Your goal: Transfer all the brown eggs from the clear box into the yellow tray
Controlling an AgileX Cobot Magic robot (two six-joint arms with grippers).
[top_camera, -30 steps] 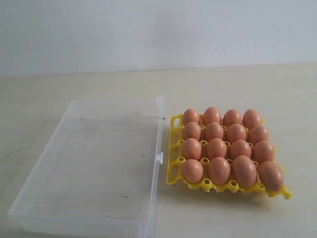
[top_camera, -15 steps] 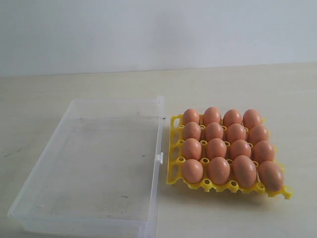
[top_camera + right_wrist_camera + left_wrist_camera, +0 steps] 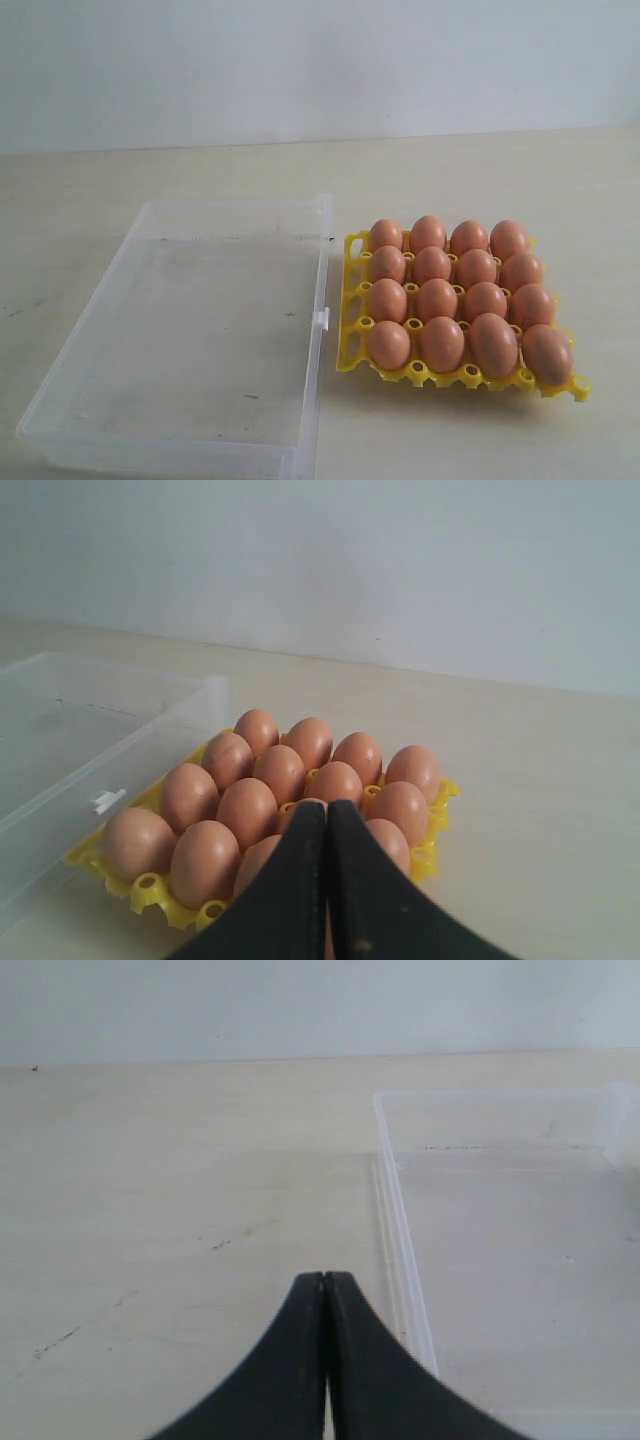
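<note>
Several brown eggs [image 3: 437, 298] fill every cup of the yellow tray [image 3: 352, 345] at the right of the exterior view; the eggs [image 3: 248, 810] and the yellow tray [image 3: 438, 820] also show in the right wrist view. Beside it on the left lies the clear box [image 3: 323, 262], with no egg inside; its wall [image 3: 400, 1230] shows in the left wrist view. Neither arm appears in the exterior view. My left gripper [image 3: 324, 1278] is shut with nothing in it, just outside the box's edge. My right gripper [image 3: 326, 806] is shut on nothing, in front of the eggs.
A pale wooden table [image 3: 520, 170] carries everything, with a white wall [image 3: 300, 60] behind. A small white latch [image 3: 321, 320] sticks out of the box's side toward the tray.
</note>
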